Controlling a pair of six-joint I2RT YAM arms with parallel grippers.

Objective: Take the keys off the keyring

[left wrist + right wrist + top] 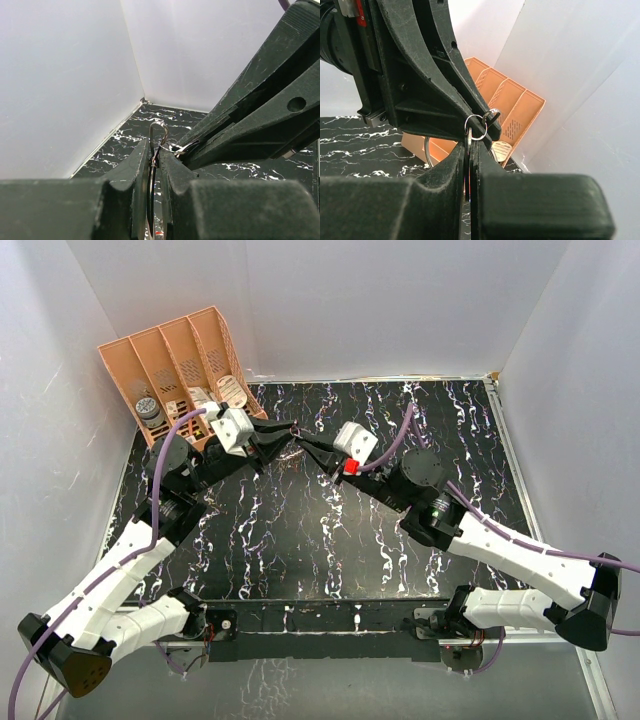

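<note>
Both grippers meet in the air above the back of the table. My left gripper (287, 429) (156, 151) is shut on the keyring (151, 134), a thin silvery wire loop standing edge-on between its jaws. In the right wrist view the keyring (426, 150) shows as an arc behind the left fingers (445, 95). My right gripper (301, 437) (469, 146) is shut on a flat silver key (469, 136), which hangs from a small split ring (476, 128). A red speck (159, 233) shows below the left jaws. Other keys are hidden.
An orange file organiser (180, 365) (512, 107) with small items in its slots stands at the back left, just behind the grippers. White walls (400, 300) enclose the black marbled table (300, 540) on three sides.
</note>
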